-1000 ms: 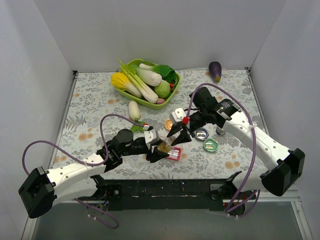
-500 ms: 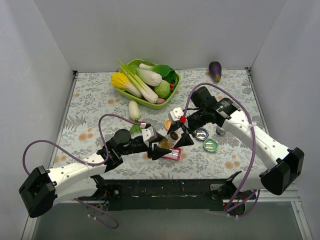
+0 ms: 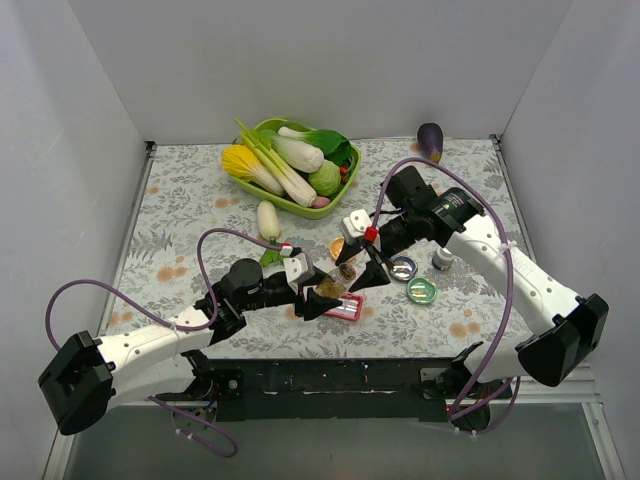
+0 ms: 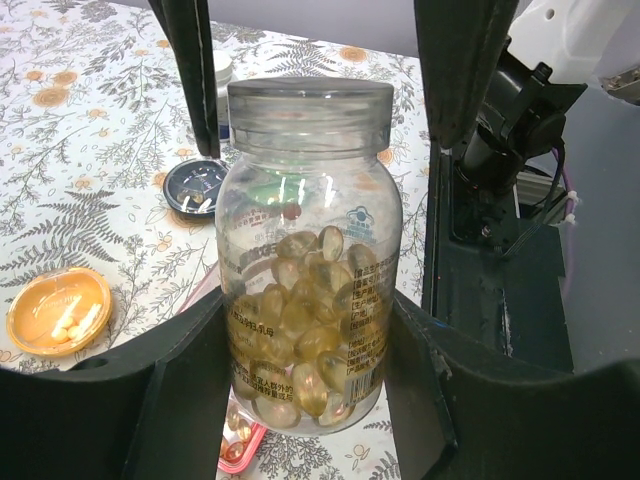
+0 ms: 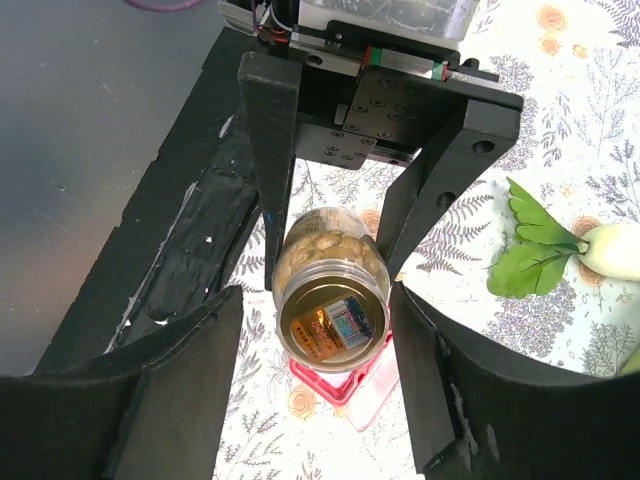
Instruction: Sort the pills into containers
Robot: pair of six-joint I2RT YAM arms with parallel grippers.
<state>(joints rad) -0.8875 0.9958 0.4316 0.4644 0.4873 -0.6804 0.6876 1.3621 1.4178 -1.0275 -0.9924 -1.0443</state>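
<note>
Left tool [image 3: 320, 297]: closed on the amber bottle [image 4: 310, 280], which stands upright between its fingers, about half full of capsules. Right tool [image 5: 318, 300]: open, one finger on each side of the bottle top, not touching it. Pink-red compartment box [image 5: 350, 385]: flat on the counter [image 3: 180, 200] near its middle, directly beneath the bottle. Pills [image 4: 68, 325]: a few pale pieces lie in the orange lid [image 4: 40, 300], on the far side of the box
</note>
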